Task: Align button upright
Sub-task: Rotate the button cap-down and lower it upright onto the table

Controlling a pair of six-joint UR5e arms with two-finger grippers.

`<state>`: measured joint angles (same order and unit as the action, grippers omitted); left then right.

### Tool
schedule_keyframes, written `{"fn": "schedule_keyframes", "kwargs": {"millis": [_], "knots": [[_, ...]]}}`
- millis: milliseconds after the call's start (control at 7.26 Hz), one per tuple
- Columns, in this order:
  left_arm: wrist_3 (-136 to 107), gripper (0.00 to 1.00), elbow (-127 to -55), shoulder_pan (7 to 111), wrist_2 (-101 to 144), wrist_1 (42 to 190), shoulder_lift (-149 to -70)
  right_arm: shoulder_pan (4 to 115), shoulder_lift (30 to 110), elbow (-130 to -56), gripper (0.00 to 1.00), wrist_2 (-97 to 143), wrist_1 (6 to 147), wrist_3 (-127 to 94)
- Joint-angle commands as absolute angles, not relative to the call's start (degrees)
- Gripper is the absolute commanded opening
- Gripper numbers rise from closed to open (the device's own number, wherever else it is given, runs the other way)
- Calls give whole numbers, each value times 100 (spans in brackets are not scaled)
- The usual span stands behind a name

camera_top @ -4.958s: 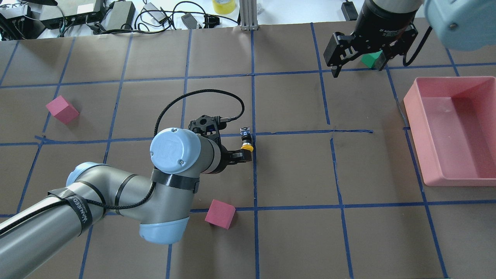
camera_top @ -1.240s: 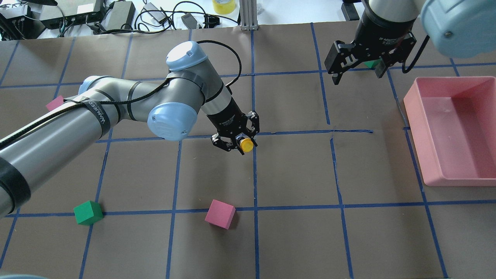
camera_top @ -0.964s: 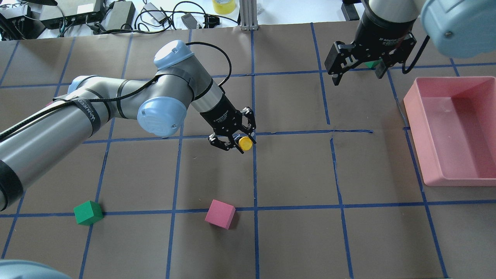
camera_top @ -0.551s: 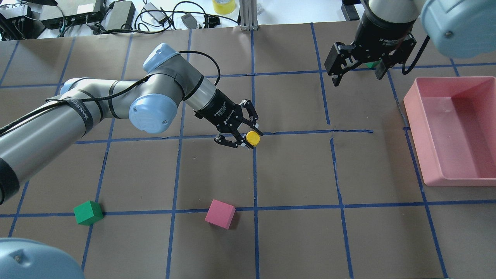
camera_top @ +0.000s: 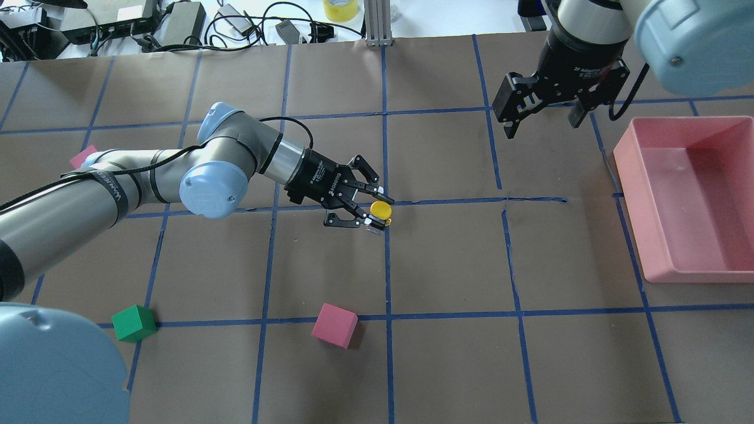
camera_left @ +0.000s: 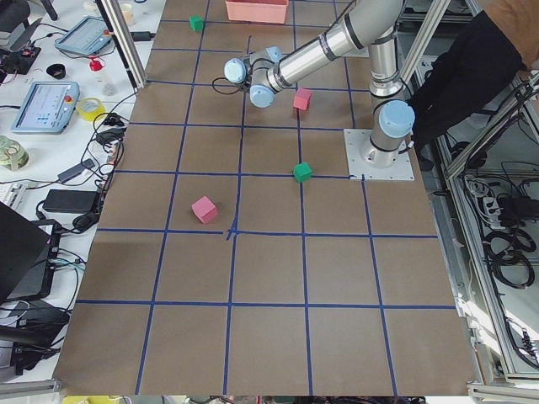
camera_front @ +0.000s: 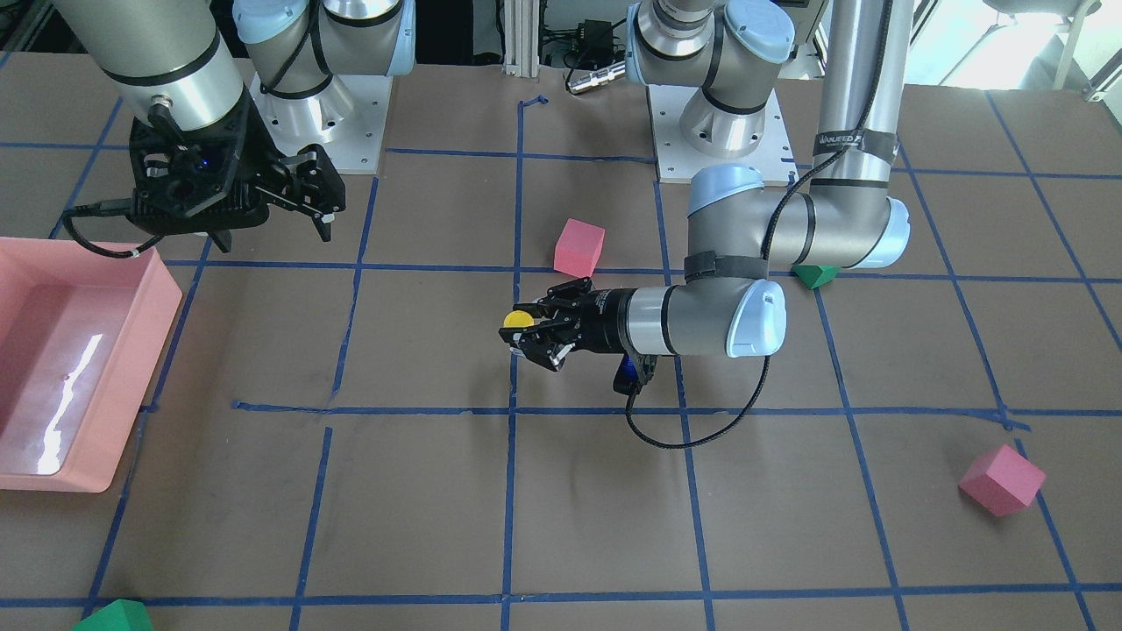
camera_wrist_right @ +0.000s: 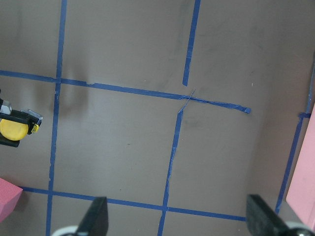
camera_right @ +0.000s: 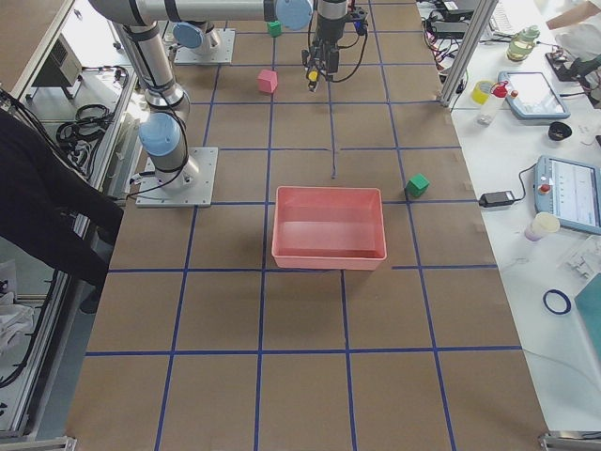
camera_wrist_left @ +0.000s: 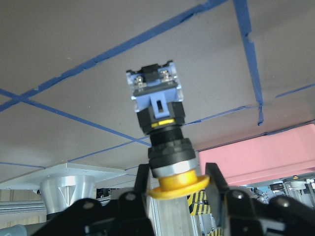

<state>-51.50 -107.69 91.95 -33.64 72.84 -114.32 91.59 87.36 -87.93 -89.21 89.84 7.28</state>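
Front view: the left gripper [camera_front: 529, 336] lies level, its fingers pinching the button [camera_front: 519, 320] near mid-table [camera_front: 578, 526]. Overhead, the wrist has swung flatter than a second ago, so the yellow cap now faces up. Wrist view: the base points at the table, likely ready to set down. The right gripper [camera_top: 542, 113] is spread and empty.
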Motion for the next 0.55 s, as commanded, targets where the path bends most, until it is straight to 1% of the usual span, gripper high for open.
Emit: {"fn": "schedule_keyframes", "kwargs": {"millis": [0,413], "knots": [[-5098,0,-10819,9088,-3033,7277,-11627,9158,8736,-8807,100,-8921,8991,800],[-4623,0,-10846,8816,-2953,7286,-11847,9167,8736,-8807,100,-8921,8982,800]]}}
